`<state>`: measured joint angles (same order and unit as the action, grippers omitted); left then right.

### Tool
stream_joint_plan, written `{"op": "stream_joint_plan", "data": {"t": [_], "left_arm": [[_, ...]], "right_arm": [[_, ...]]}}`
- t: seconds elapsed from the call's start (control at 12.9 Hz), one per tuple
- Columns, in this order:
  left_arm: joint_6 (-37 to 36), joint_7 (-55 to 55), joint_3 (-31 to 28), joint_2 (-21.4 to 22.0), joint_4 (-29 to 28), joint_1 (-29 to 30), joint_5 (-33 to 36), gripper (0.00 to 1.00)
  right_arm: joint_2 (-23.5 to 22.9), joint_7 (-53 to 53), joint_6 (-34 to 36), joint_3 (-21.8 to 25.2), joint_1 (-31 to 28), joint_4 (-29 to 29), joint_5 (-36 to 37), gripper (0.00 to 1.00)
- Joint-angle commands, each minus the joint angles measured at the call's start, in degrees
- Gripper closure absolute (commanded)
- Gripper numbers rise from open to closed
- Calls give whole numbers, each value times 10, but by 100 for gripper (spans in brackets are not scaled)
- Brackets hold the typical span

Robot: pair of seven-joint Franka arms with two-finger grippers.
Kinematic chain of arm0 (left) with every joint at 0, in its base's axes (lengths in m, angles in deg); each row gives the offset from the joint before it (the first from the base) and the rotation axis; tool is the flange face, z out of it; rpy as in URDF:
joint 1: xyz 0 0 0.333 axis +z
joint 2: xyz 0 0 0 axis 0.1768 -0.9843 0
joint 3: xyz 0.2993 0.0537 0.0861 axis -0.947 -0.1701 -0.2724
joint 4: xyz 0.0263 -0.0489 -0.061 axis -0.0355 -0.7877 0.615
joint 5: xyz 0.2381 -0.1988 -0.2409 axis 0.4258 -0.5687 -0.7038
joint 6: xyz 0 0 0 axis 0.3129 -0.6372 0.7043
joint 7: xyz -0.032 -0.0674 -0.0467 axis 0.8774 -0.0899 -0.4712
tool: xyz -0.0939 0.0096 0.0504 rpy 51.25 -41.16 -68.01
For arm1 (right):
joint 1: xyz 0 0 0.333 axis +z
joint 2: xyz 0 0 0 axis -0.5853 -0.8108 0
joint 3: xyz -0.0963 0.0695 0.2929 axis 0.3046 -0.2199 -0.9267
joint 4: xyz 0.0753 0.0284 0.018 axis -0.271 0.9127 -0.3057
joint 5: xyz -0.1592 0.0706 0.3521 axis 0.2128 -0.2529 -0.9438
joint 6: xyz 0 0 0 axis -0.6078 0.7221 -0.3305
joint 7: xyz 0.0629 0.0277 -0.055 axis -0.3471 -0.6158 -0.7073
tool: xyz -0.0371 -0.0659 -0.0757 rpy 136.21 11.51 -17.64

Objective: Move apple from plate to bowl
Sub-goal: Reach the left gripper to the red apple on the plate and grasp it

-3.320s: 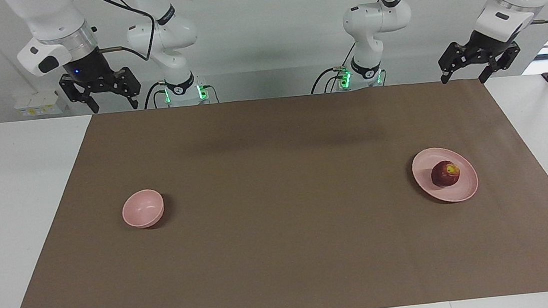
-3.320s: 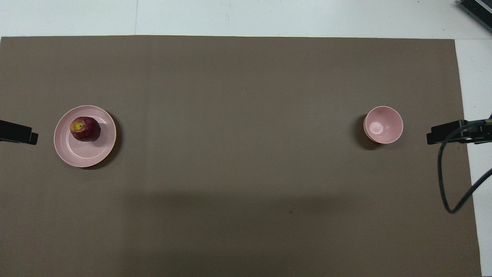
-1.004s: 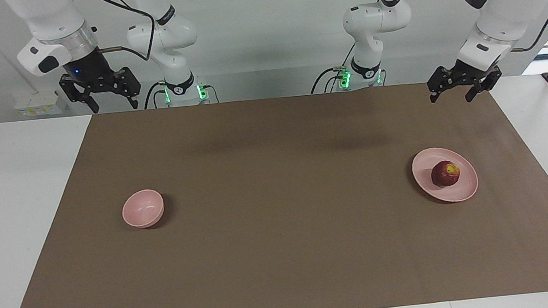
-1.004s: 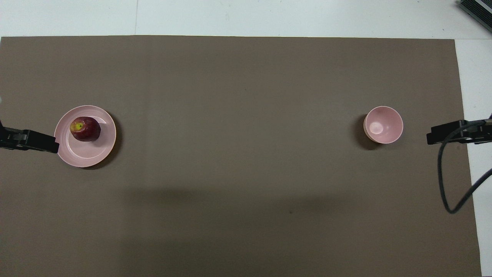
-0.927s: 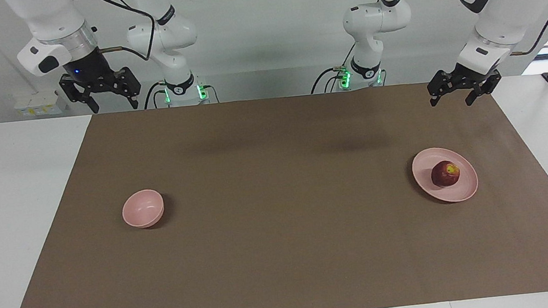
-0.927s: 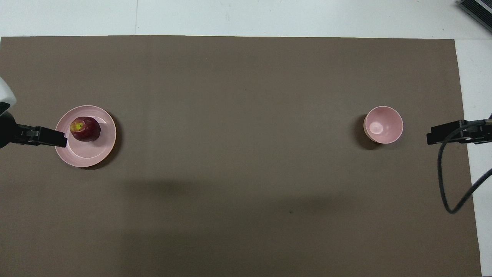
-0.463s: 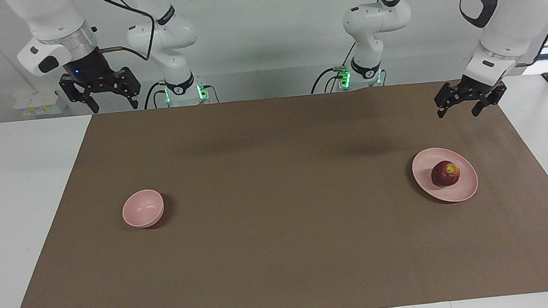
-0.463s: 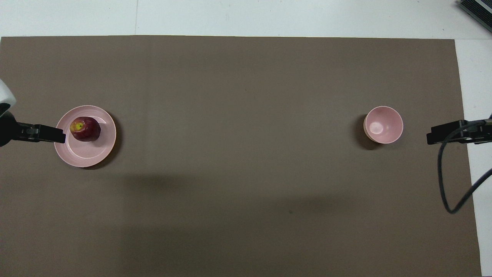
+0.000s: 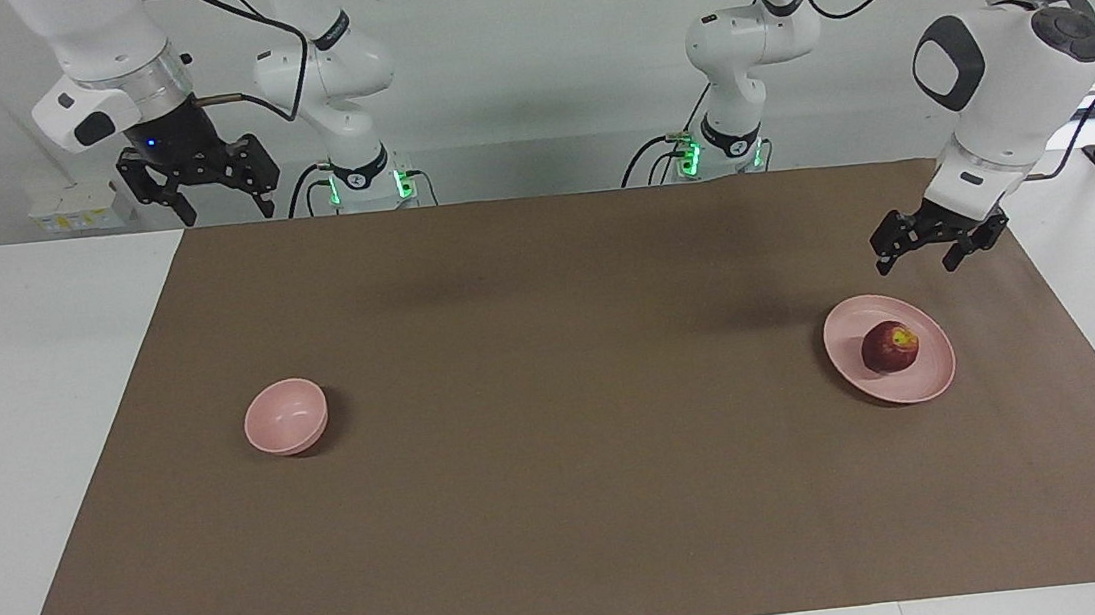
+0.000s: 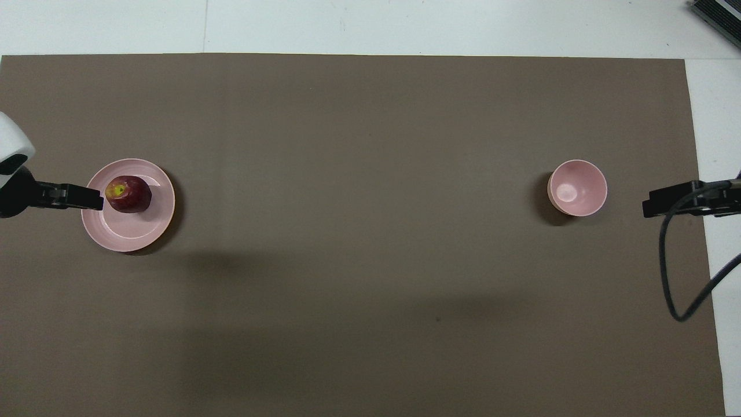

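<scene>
Facing view
Apple [image 9: 891, 346]: sits on the pink plate [image 9: 860, 368], toward the left arm's end of the bench [image 9: 14, 399] — not yet touched.
Left claw [image 9: 917, 261]: hangs in the air over the brown mat [image 9: 567, 507] just short of the plate's rim, fingers spread wide and pointing down; I judge it is lining up to drop over the apple from above.
Bowl [image 9: 286, 416]: small and deep, empty, well apart from the plate at the right arm's end — the drop-off spot.
Right claw [image 9: 218, 207]: waits high over the bench edge near its base, fingers wide, holding nothing.

Overhead view
Apple [image 10: 128, 194]: off-centre on the plate [image 10: 145, 231], on the part farther from the robots, yellowish patch up.
Left claw [image 10: 87, 198]: its dark tip overlaps the plate's rim beside the apple; from this height that is only cover, not contact.
Bowl [image 10: 577, 187]: upright, mouth open upward, so the apple can be lowered straight in.
Right claw [image 10: 657, 204]: only its tip shows, beside the bowl; the finger gap cannot be read here.
Stage: approach only — the grasp, carry and release are all still to do.
</scene>
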<state>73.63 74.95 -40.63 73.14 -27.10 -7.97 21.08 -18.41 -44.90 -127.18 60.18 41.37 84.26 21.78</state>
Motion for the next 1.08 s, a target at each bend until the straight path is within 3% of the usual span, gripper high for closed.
{"op": "stream_joint_plan", "data": {"t": [0.0, 0.54, 1.0], "left_arm": [[45, -13, 4, -24, -13, 7, 8, 0], [132, -7, 3, -135, 3, 14, 7, 0], [152, 1, 5, -155, 1, 20, -1, 0]], "right_arm": [[11, -14, -4, -4, -9, 11, 1, 0], [14, -14, -1, -4, -11, 15, -2, 0], [14, -14, -1, -4, -11, 16, -2, 0]]}}
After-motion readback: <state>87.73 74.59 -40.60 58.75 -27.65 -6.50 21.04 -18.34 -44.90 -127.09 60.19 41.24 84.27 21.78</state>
